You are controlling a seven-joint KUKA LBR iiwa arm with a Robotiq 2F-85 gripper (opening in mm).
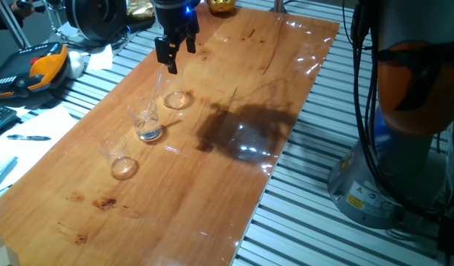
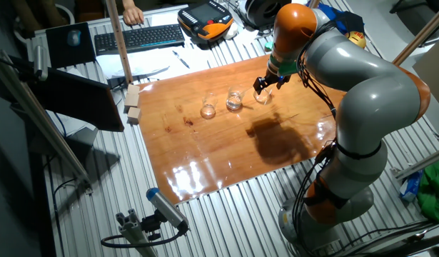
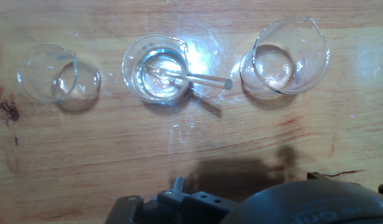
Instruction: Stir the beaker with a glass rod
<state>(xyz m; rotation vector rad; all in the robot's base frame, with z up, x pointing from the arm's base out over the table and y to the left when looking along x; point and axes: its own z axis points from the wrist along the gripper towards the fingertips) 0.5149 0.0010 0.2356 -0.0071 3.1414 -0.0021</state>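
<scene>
Glass rod (image 3: pixel 190 77) stands in the beaker (image 3: pixel 156 76), middle of three near the tabletop's (image 1: pixel 212 192) long edge. Its long axis leans, free end toward the larger beaker (image 3: pixel 286 59). Gripper (image 1: pixel 174 52) hovers above, jaws spread, empty (rod ungrasped). Descend, pinch the top gently, keep circles small.

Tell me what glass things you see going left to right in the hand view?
Smaller beaker → the beaker with the glass rod leaning out to its right → bigger beaker.
</scene>
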